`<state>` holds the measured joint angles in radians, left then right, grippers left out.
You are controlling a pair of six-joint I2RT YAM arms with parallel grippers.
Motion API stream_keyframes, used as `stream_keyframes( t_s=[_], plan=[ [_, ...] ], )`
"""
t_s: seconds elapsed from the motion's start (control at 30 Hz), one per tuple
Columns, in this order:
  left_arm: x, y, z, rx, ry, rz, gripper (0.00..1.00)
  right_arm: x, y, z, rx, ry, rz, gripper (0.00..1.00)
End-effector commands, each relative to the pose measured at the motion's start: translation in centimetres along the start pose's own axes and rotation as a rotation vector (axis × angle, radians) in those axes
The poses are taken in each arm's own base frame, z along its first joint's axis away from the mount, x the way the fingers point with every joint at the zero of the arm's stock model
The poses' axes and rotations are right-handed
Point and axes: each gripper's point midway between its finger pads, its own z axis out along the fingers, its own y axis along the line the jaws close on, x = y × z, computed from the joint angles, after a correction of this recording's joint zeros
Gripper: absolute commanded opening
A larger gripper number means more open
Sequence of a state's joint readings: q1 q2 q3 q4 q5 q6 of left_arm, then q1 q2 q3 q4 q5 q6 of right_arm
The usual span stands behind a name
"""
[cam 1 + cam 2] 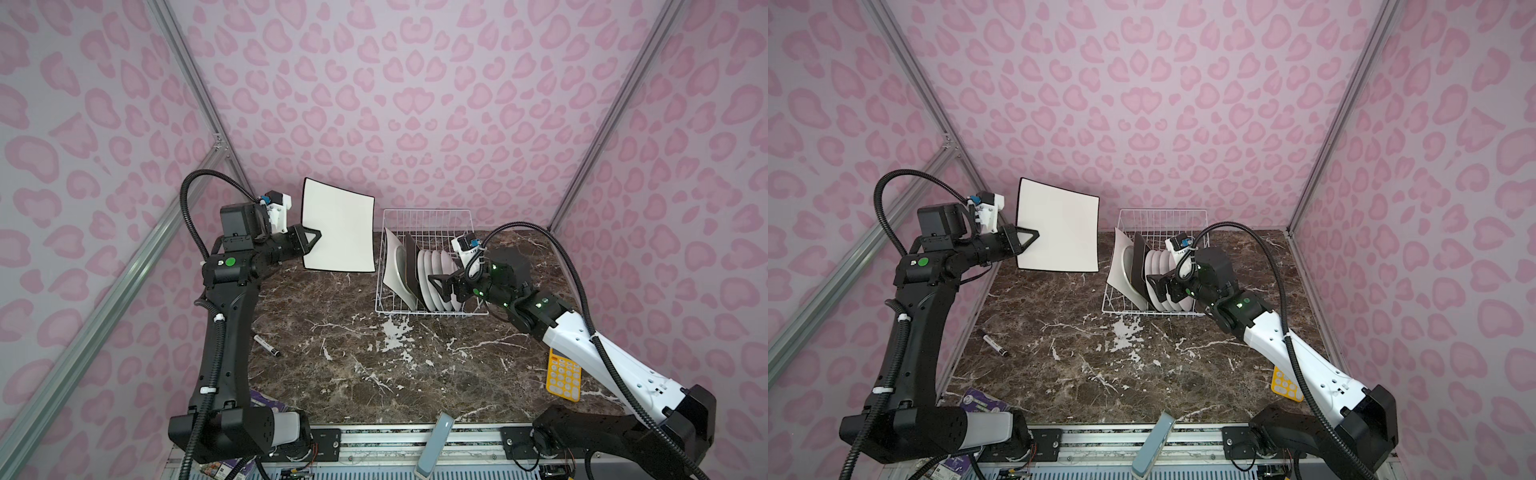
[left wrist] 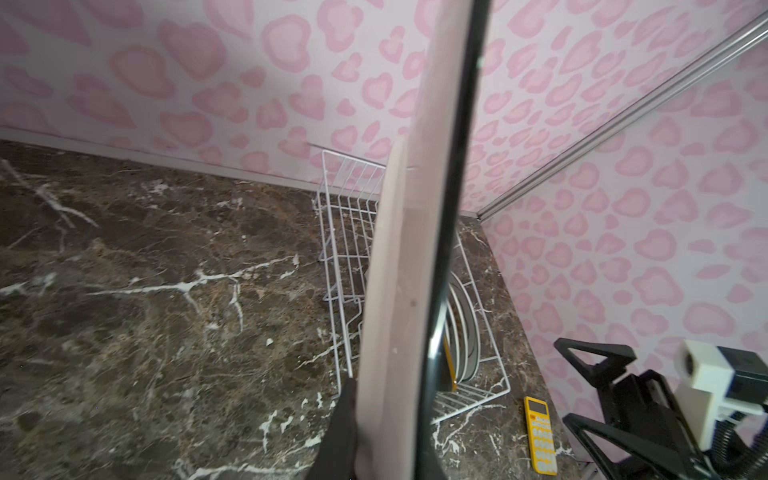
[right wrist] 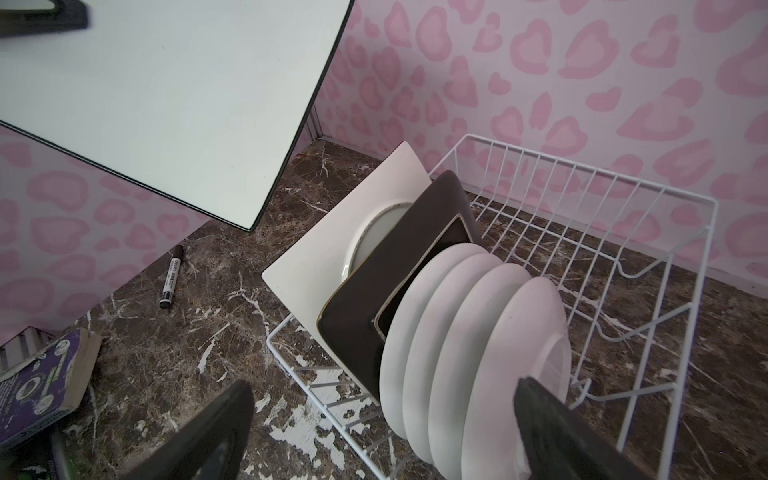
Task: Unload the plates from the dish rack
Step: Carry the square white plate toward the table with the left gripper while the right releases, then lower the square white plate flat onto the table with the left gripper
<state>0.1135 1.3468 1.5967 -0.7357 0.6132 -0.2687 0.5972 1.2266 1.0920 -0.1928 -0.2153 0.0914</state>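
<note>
My left gripper is shut on the edge of a cream-white square plate with a dark rim. It holds the plate upright in the air, left of the dish rack. The left wrist view shows this plate edge-on between the fingers. In the white wire rack stand a cream square plate, a dark brown square plate and several round white plates. My right gripper hangs open over the round plates, its fingers spread either side of the row.
A black marker lies on the marble table on the left. A yellow calculator sits under the right arm, a purple book at the front left corner. A grey-blue block lies on the front rail.
</note>
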Motion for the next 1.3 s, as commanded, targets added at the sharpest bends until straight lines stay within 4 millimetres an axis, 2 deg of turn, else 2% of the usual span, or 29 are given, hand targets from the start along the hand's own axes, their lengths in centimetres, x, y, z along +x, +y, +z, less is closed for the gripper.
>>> stream_keyframes(
  t_s=[0.0,0.13,0.4,0.73,1.0,1.27],
  plan=[
    [-1.0,0.3,-1.0,-0.036,-0.038,0.088,0.04,0.8,-0.3,0.2,0.039,0.014,-0.055,0.99],
    [0.1,2.0,-0.7,-0.106,0.003,0.093,0.04,1.2,-0.1,0.3,0.035,0.018,-0.062,0.99],
    [0.9,5.4,0.5,-0.223,0.054,0.094,0.04,1.4,0.6,0.5,0.018,0.016,-0.074,0.99],
    [2.5,8.8,4.6,-0.228,0.148,0.059,0.04,2.1,2.1,1.1,-0.005,0.043,-0.102,0.99],
    [3.7,11.8,8.0,-0.231,0.204,0.028,0.04,2.3,2.5,1.0,0.004,0.036,-0.104,0.99],
    [4.7,14.2,11.0,-0.191,0.260,-0.039,0.04,2.4,2.7,1.8,0.013,0.056,-0.087,0.99]
  ],
)
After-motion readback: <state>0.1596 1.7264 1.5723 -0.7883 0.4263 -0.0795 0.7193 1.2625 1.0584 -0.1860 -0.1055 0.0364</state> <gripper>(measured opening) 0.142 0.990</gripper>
